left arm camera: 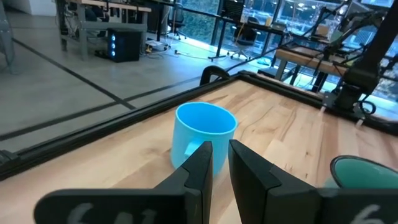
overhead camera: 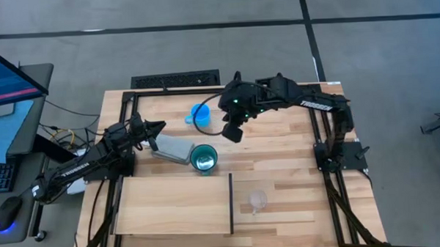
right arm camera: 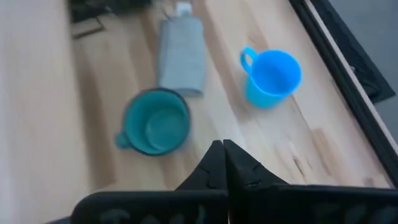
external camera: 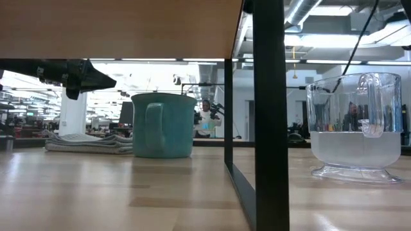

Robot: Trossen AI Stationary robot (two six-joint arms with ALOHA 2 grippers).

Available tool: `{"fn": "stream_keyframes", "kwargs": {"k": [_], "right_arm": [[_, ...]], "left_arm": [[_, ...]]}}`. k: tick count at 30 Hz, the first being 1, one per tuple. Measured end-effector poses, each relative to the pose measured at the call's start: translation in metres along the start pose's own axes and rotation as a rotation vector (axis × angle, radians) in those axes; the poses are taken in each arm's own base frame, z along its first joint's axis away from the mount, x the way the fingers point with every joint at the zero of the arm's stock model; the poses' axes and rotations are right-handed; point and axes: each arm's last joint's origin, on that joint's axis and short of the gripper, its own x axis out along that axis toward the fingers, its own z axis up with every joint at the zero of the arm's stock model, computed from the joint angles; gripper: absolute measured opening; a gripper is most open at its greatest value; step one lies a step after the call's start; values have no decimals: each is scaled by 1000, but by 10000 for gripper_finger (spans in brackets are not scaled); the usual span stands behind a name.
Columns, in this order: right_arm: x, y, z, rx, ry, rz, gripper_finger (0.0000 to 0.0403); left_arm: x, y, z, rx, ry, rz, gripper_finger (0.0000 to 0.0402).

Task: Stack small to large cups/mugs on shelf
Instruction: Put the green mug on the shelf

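Observation:
The bright-blue mug (overhead camera: 200,115) stands upright on the tabletop near the far edge, handle toward the table's left. The teal-green mug (overhead camera: 203,158) stands upright nearer, just beyond the shelf (overhead camera: 175,206), a light-wood board with a dark edge on its right. The clear cup (overhead camera: 257,201) stands on the table right of that edge. My right gripper (overhead camera: 233,132) hovers shut above the table, right of both mugs. My left gripper (overhead camera: 160,128) is slightly open, left of the blue mug (left arm camera: 205,127) and pointing at it. Neither gripper touches anything.
A folded grey cloth lies flat on the table between my left gripper and the teal mug. In the low view the shelf (external camera: 122,29) is raised on a dark upright (external camera: 270,115), with the teal mug (external camera: 162,125) and the clear cup (external camera: 356,125) on either side.

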Motion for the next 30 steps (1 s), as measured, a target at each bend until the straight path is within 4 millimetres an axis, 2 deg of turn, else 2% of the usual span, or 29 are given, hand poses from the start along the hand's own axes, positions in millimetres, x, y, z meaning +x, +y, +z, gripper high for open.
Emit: {"fn": "stream_keyframes", "kwargs": {"k": [7, 13, 23, 30], "right_arm": [[7, -29, -37, 48, -144, 60, 1], [13, -48, -89, 115, -228, 71, 1], [21, -63, -171, 202, -437, 148, 1], [25, -66, -222, 250, -553, 191, 1]], "left_arm": [[0, 0, 0, -15, 0, 2, 43], [0, 0, 0, -13, -1, 3, 43], [0, 0, 0, -14, -1, 3, 43], [0, 0, 0, -14, -1, 3, 43]]}}
